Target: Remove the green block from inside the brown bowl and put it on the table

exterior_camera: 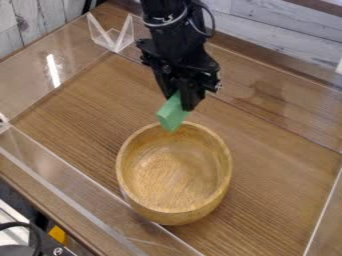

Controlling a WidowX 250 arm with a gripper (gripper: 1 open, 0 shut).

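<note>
The long, slim, plain matte green block (173,112) is directly below the gripper's tips, upright but tilted, its lower end showing in front of the far rim of the round, light-brown wooden bowl. From this one view I cannot tell whether that end is above the rim or level with it. The thick-walled, grained brown bowl (174,175) lies below the hand, on the viewer's side of it, with its opening facing up and its pale inside in plain sight. Under the bowl and around it spreads the brown wood-grain tabletop (71,118), reaching out to both sides of the hand and behind it. Beyond the hand, a pale, wood-grained strip (274,33) runs along the far edge. Clear plastic walls (70,190) line the table's edge, well apart from the hand, and black cables (19,236) curl in the corner nearest the viewer on the left of the view, with a small yellow-orange piece (58,234) beside them. In all there is one green block, one bowl, one table and one robot arm. The hand, a black robot gripper (178,93), points downward with its fingers closed together on the upper part of the green block, and it touches nothing else that I can make out.
</note>
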